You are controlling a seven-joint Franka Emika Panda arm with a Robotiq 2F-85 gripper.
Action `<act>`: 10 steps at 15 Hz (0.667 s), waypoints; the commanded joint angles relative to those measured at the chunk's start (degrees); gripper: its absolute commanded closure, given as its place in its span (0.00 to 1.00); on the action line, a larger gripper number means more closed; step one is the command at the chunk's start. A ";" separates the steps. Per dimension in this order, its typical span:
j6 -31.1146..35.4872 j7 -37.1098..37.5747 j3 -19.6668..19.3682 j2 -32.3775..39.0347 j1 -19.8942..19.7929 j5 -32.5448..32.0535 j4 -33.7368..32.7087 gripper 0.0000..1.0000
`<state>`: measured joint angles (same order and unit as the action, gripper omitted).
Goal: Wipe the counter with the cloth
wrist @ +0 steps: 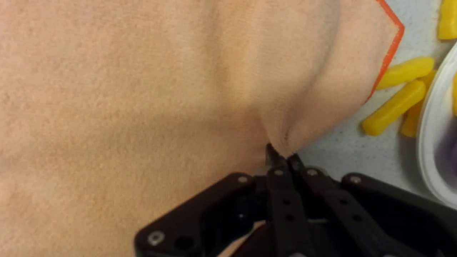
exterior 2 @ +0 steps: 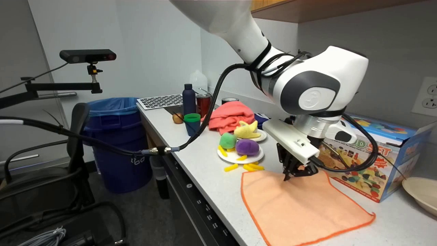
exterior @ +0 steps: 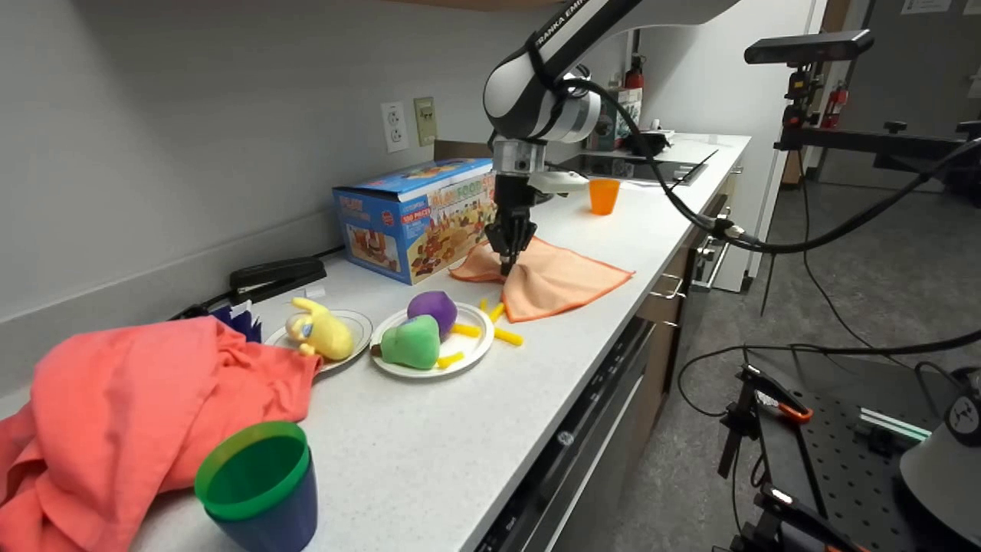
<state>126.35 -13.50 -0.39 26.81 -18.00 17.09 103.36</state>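
Checked Robotiq gripper (wrist: 283,156): pointing down, w/ jaws set narrow, pinching raised fold of peach cloth (exterior 2: 300,212), per wrist view. Located cloth spread on white counter (exterior: 383,445), btwn Play Food Set box (exterior: 437,222) and front edge; found creased & tented up at grip pt., otherwise lying mostly flat, w/ darker orange hem. Noted yellow toy fries (wrist: 394,107) on counter, btwn cloth and white plate (exterior: 475,349) in wrist view; found one meeting hem there, can't tell if touching or just overlapped. Logged purple toy (exterior: 433,309), green toy pear (exterior: 412,345) & addl. fries on said plate. Recorded yellow toy (exterior: 329,333) on 2nd plate (exterior: 362,336), just beside 1st, w/ coral fabric (exterior: 168,399) heaped adjacent. Observed green cup (exterior: 253,468) nested in blue cup (exterior: 276,514), upright, near fabric. Sighted orange cup (exterior: 604,197) upright, beyond cloth, in an exterior view. Sighted also beige dish (exterior 2: 423,194), near box, cut off at edge of an exterior view. Confirmed dk. blue bottle (exterior 2: 188,99) standing behind cups. Listed blue trash bin (exterior 2: 116,153) on floor, by end of counter.
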 commanded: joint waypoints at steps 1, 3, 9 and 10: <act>-4.28 -3.72 1.22 0.29 0.37 2.91 -1.30 0.99; -5.75 -4.62 1.87 0.41 0.73 3.70 -1.51 0.99; -9.84 -7.43 4.42 0.55 2.19 8.03 -2.03 0.99; -10.03 -7.90 4.82 0.60 2.45 8.73 -2.11 0.99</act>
<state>118.84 -18.81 3.75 26.85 -16.39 22.74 102.96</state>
